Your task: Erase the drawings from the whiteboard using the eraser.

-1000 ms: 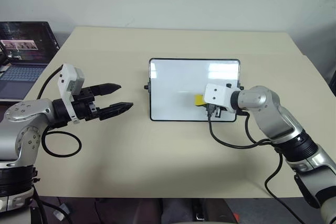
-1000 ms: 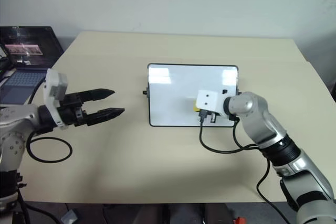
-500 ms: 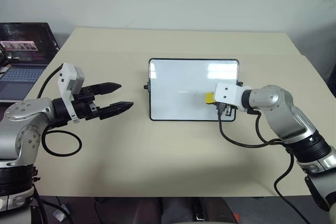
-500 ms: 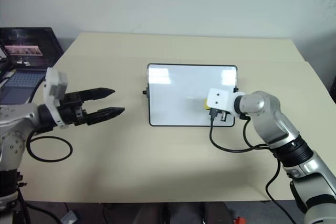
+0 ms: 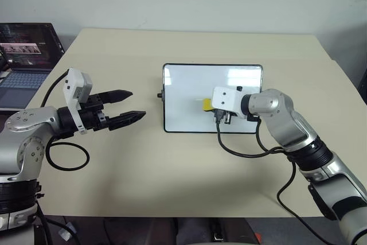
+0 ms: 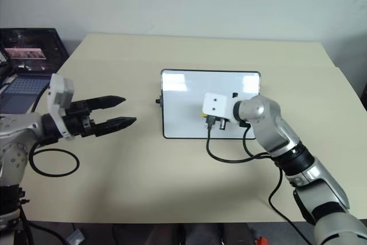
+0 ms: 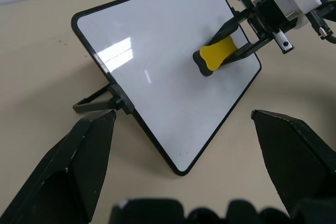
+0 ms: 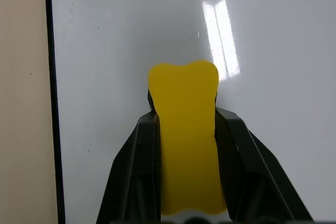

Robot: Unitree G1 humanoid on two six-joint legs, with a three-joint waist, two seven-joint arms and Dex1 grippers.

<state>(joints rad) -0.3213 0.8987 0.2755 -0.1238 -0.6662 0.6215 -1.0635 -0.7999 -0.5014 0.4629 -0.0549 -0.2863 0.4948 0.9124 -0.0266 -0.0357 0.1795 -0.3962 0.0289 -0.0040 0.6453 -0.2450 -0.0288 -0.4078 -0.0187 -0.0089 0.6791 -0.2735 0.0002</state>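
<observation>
A: Right hand [image 7: 239, 35] status?
B: Clamped on the small yellow block eraser [image 5: 206, 104], pressed against the glossy black-framed whiteboard [image 5: 189, 93] mid-table [image 5: 114, 176].
A: Left hand [image 5: 133, 106]?
B: Fingers spread, empty, near the table's left edge.

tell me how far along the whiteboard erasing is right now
Not done yet: the whiteboard looks clean only where the right arm and eraser don't hide it; no drawings show on its white face in the head or wrist views. In hand: the right gripper is shut on the yellow eraser, pressed against the board's middle. The left gripper hangs open to the board's left, holding nothing. Left: more wiping and putting the eraser down.
</observation>
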